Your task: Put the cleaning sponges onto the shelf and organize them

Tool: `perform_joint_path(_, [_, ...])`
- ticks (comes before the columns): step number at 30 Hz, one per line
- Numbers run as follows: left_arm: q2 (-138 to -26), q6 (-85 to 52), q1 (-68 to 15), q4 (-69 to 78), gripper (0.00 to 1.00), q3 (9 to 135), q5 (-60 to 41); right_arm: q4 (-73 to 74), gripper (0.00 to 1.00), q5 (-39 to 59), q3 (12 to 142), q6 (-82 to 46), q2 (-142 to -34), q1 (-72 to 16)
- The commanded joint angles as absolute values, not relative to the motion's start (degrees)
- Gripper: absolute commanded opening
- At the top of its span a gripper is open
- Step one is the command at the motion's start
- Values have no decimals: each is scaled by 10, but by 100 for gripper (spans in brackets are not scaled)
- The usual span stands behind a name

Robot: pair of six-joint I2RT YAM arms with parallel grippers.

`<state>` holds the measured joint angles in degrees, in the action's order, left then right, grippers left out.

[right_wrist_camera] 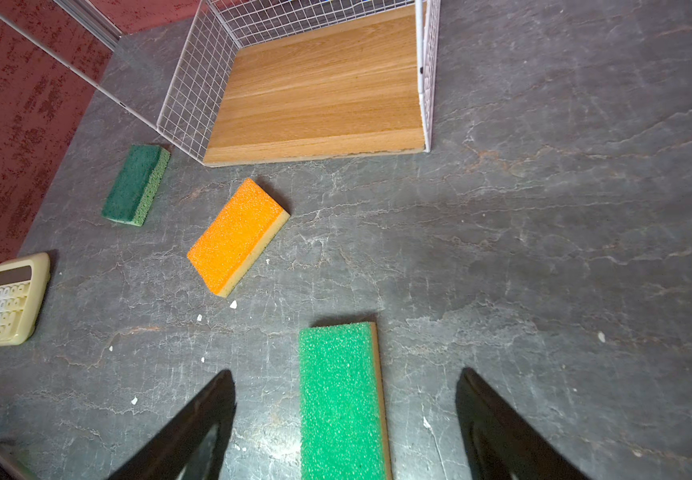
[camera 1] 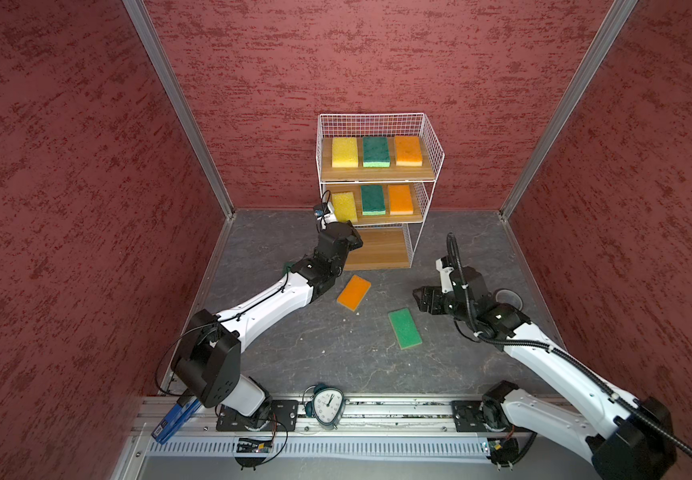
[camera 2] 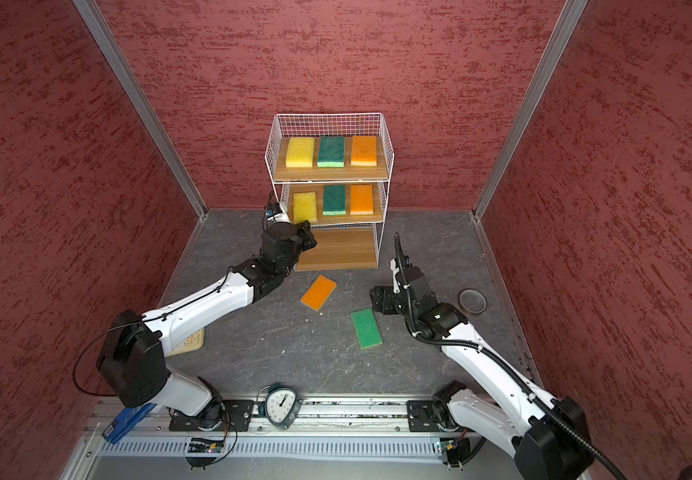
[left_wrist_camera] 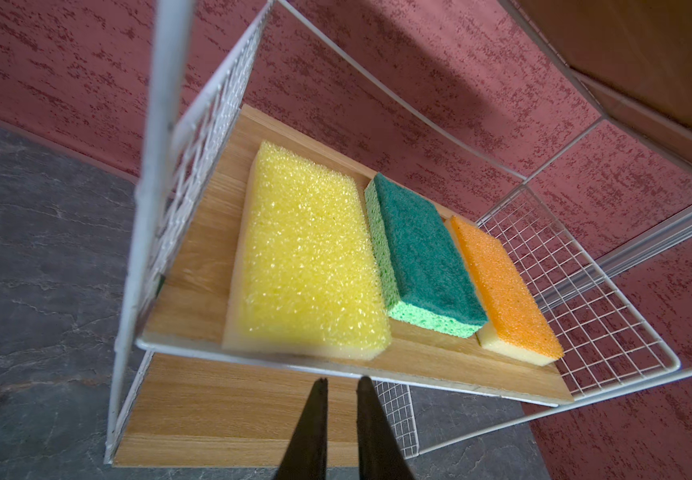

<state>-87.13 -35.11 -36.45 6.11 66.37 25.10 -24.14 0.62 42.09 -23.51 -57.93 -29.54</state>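
The shelf stands against the back wall. Its top tier holds a yellow, a dark green and an orange sponge. The middle tier holds the same three colours: yellow, green, orange. The bottom board is bare. My left gripper hangs just in front of the middle tier's edge below the yellow sponge, shut and empty. On the floor lie an orange sponge, a bright green sponge and a dark green one left of the shelf. My right gripper hovers open over the bright green sponge.
A cream calculator lies on the floor at the left, partly under the left arm. A tape roll sits behind the right arm. An alarm clock stands on the front rail. Red walls close in three sides.
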Motion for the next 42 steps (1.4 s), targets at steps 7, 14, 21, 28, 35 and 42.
perform_joint_path(7, [-897,-359,-355,57,17,692,258,-226,85,-5,413,-221,-581,-297])
perform_joint_path(14, [-898,-360,-350,61,17,691,258,-224,85,-6,415,-220,-582,-296])
perform_joint_path(21, [-906,-358,-347,76,18,692,258,-221,85,-6,415,-219,-584,-297])
perform_joint_path(28, [-917,-365,-346,87,18,691,264,-222,85,-6,415,-219,-584,-296])
perform_joint_path(35, [-908,-365,-348,106,18,676,277,-222,85,-7,414,-218,-583,-296])
perform_joint_path(42, [-910,-362,-349,115,18,675,286,-218,85,-4,413,-218,-588,-296])
